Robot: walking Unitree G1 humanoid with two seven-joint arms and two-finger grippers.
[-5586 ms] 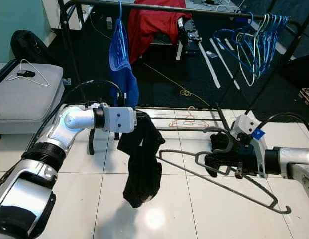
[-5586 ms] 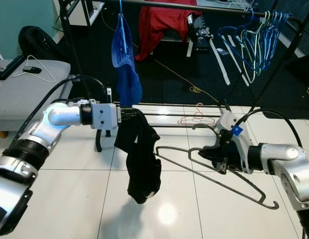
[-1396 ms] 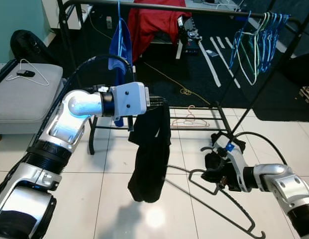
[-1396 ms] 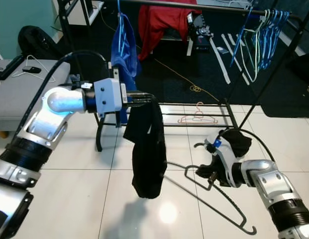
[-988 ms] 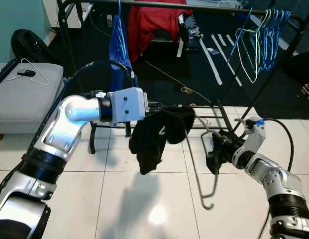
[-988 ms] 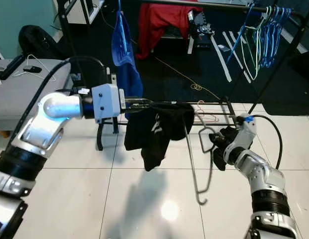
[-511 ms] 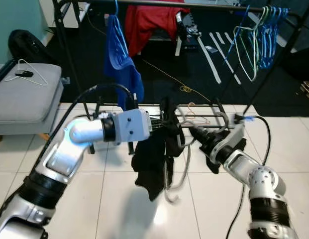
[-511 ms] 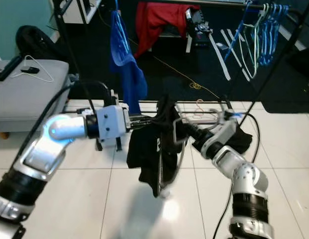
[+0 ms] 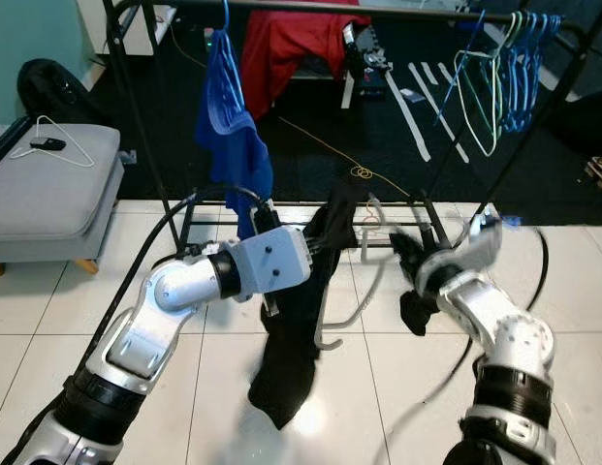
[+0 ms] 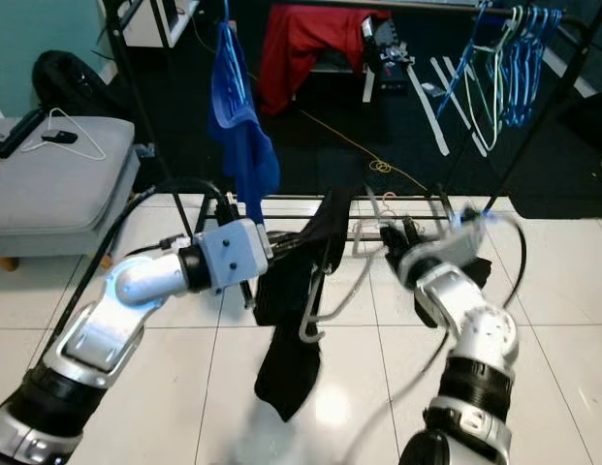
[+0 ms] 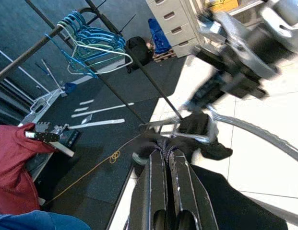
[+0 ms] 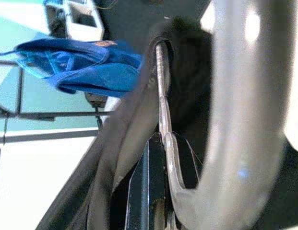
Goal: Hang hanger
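My left gripper [image 9: 325, 250] is shut on a black garment [image 9: 291, 358], which hangs down from it toward the white floor tiles. In the left wrist view its fingers [image 11: 151, 191] pinch the bunched cloth [image 11: 163, 143]. My right gripper [image 9: 402, 244], just to the right, is shut on a grey hanger [image 9: 370, 286]. The hanger is blurred and curves down beside the garment, with one end [image 10: 308, 334] low. Its metal wire [image 12: 160, 96] runs up from between my right fingers against the black cloth. The black clothes rail [image 9: 378, 10] crosses the top of the head views behind both grippers.
A blue garment [image 9: 228, 126] hangs on the rail at the left and a red one [image 9: 291, 48] lies behind it. Several blue and green hangers [image 9: 504, 77] hang at the right end. A grey ottoman [image 9: 48, 194] bearing a white wire hanger [image 9: 58, 136] stands at the left.
The hanger has swung in my right gripper and one end now hangs beside the garment. My left arm has turned, and the black cloth drapes longer toward the floor.
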